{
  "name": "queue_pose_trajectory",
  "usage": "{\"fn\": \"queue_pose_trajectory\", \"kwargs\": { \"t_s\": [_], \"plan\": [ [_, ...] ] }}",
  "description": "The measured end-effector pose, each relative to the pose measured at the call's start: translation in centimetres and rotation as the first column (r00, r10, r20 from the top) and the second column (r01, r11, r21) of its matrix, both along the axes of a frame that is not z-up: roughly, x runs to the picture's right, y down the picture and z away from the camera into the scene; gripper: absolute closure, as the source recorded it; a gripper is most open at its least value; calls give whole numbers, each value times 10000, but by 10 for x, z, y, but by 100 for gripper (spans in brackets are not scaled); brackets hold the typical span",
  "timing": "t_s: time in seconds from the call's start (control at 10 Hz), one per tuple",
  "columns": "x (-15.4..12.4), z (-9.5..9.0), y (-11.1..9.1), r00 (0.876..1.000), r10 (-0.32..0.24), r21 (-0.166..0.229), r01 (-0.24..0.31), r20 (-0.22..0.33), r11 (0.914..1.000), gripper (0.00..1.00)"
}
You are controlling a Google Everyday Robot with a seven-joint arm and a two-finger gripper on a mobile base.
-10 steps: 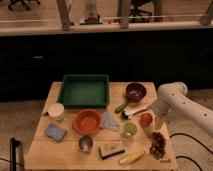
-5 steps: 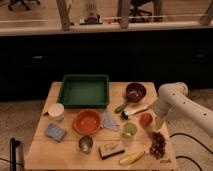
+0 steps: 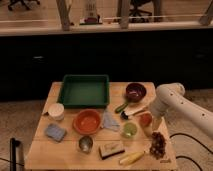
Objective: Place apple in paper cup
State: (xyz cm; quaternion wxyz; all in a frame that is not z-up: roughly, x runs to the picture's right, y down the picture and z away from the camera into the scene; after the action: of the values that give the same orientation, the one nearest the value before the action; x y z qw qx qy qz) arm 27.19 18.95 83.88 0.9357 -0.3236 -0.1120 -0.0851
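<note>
From where I sit, little I can make out has changed over the last second: the arm has moved a little toward the apple and every item on the table (image 3: 67, 156) lies where it did, so I judge the task has advanced only a little and the pick-up is still ahead. I take the orange bowl (image 3: 87, 121) as my landmark. The apple (image 3: 145, 119) sits on the tabletop well to the camera's right of the bowl, past the pale cloth (image 3: 109, 121) and the pale green round item (image 3: 130, 130). The gripper (image 3: 155, 126) hangs farther from the bowl than the apple does, on that same side, just beside the fruit. I cannot tell whether it touches the apple, but it is wide open and has hold of nothing. The apple looks to be resting on the table, not lifted. The paper cup (image 3: 56, 111) stands on the opposite side of the bowl, just beside its rim on the camera's left and a little farther back. The cup is upright with its mouth up, so its long axis runs vertical and a drop from above should suit it. The apple is round with no long axis, and I cannot see a stem to say which way it points. The carry will have to cross over the bowl.
</note>
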Motion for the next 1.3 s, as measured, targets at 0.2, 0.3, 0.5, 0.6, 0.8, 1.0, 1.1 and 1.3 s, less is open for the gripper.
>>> {"fn": "queue_pose_trajectory", "kwargs": {
  "t_s": [0.2,0.3,0.5,0.6,0.8,1.0,1.1,1.3],
  "plan": [
    [-5,-3,1,9999,-62,149,60,103,9999,46],
    [-4,-4,1,9999,-68,186,66,104,9998,52],
    [-3,-7,-1,9999,-85,279,82,92,9996,76],
    [-3,-7,-2,9999,-114,306,111,95,9995,85],
    [-3,-7,-4,9998,-169,333,165,131,9993,98],
    [-3,-7,-6,9997,-212,372,206,153,9991,100],
    [-2,-7,-6,9996,-239,361,233,165,9991,100],
    [-3,-7,-8,9993,-306,351,299,207,9989,100]
  ]
}}
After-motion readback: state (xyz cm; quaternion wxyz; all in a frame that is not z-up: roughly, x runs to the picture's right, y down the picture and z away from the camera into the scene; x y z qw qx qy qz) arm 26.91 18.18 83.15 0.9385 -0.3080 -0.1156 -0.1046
